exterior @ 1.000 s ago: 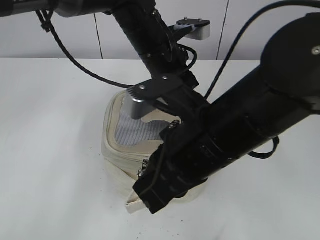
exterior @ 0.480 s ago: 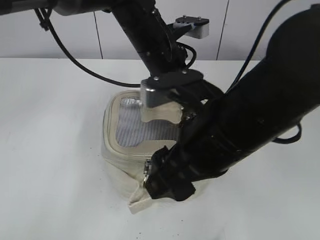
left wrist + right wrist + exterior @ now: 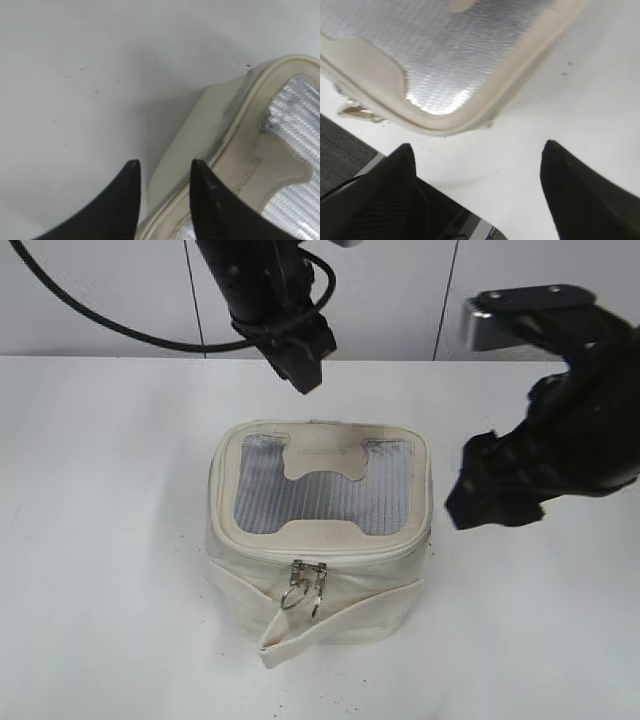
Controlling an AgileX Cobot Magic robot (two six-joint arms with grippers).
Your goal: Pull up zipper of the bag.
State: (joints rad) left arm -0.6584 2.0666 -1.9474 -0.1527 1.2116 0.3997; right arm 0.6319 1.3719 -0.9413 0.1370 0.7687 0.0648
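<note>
with both silver ring-pull sliders of the thin cream zipper (image 3: 303,580) meeting at the front of the boxy cream-white fabric bag (image 3: 318,540) on the white table (image 3: 100,540), closure looks complete. the left gripper (image 3: 162,200), its tips a little apart, and the right gripper (image 3: 477,195), spread wide, hold nothing; a clean retreat clear of the lid should suffice.

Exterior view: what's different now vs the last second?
Both arms pulled off the bag. The left claw rose and backed away behind it; the right claw swung out to its right side, jaws apart, holding nothing. The mesh lid, covered before, is now fully exposed, and the two zipper sliders with ring pulls sit together at the front. The bag stayed put on the table.
</note>
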